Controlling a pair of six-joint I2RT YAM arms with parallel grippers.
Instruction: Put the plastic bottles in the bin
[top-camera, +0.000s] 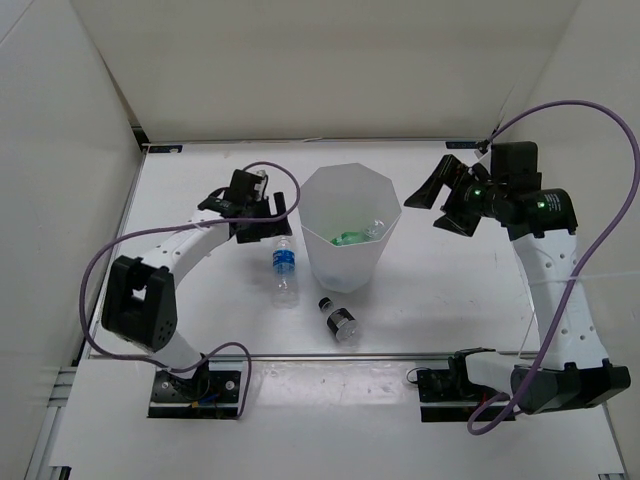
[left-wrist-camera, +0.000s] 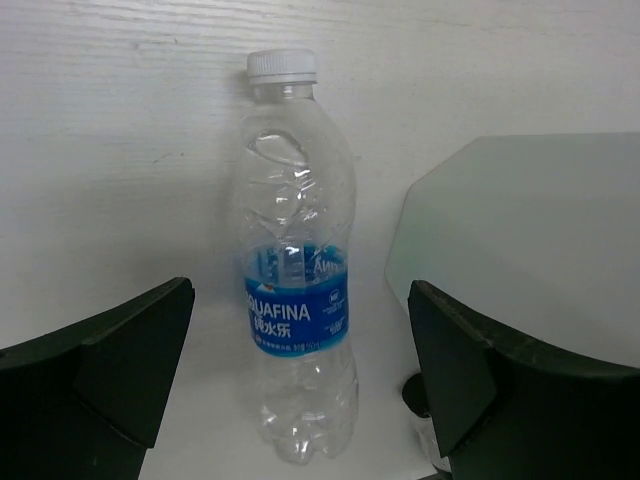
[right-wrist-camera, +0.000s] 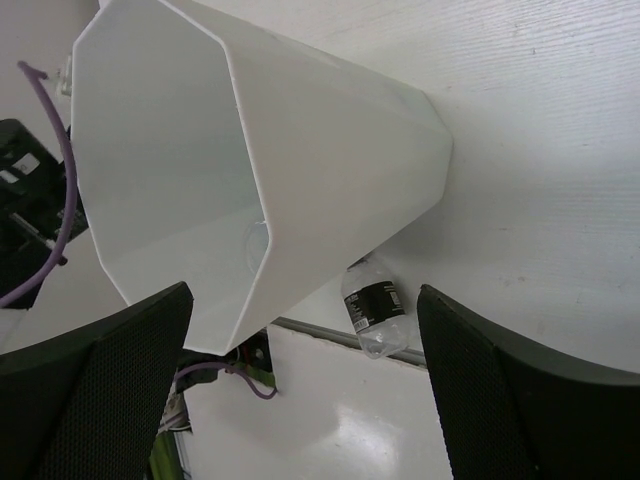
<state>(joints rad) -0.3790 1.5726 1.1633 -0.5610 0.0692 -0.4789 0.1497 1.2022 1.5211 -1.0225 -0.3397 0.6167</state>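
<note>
Here, from the top camera, you see the bin (top-camera: 350, 225) standing upright near the middle of the counter (top-camera: 450, 300). A green bottle (top-camera: 347, 238) lies on its floor, with a clear shape beside it that cannot be identified. The blue-labelled bottle (top-camera: 285, 270) lies flat just to the left of the bin. The short dark-labelled bottle (top-camera: 340, 321) lies in front of the bin, close to the near edge of the counter. Your left pincer (top-camera: 268, 228) hangs at the far end of the blue-labelled bottle, on the bin's left side. Your right pincer (top-camera: 440, 200) is spread and sits off the bin's right side, apart from it, toward the far right corner.

In the left wrist view, the left pincer (left-wrist-camera: 300, 300) is spread wide, one dark finger (left-wrist-camera: 100, 370) at each lower corner. The blue-labelled bottle (left-wrist-camera: 298, 270) lies in line between them, base nearest and white cap farthest. It touches neither finger. The bin (left-wrist-camera: 530, 230) fills the right side, beside the bottle.

In the right wrist view, the right pincer (right-wrist-camera: 305, 295) is likewise spread and holds nothing. The bin (right-wrist-camera: 330, 150) lies ahead of it, its open mouth facing the camera. The short dark-labelled bottle (right-wrist-camera: 375, 315) shows just past the bin's base, at the near edge of the counter.
</note>
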